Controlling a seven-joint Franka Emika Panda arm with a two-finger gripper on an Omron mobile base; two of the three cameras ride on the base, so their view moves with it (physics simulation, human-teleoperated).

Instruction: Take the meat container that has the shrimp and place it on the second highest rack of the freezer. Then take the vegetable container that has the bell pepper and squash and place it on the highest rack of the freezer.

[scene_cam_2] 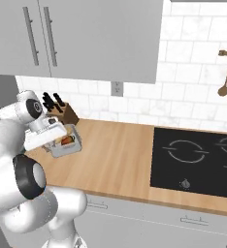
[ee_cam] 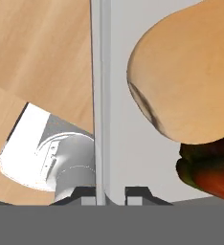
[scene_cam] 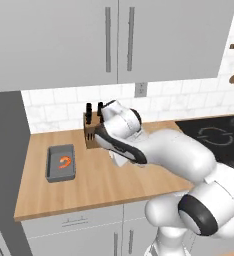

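The vegetable container (scene_cam_2: 71, 148) is a grey tray at the counter's left end, just in front of the knife block. My gripper (ee_cam: 102, 194) is shut on its thin upright wall (ee_cam: 100, 95), which runs between the two fingertips. Inside the tray, right of that wall, lie the pale tan squash (ee_cam: 190, 72) and the dark-red bell pepper (ee_cam: 212, 174). Whether the tray rests on the counter or hangs just above it I cannot tell. The meat container (scene_cam: 50, 167), also grey, sits further left on the counter with the orange curled shrimp (scene_cam: 65, 162) in it. The freezer's grey side (scene_cam: 4, 150) borders the counter; its racks are out of view.
A wooden knife block (scene_cam: 90, 134) stands against the tiled wall behind my hand. The black cooktop (scene_cam_2: 198, 160) takes up the counter's right part. Wall cupboards (scene_cam: 114, 40) hang above, and wooden spoons (scene_cam_2: 226, 82) on the right wall. The counter's front edge (scene_cam: 89, 206) is near.
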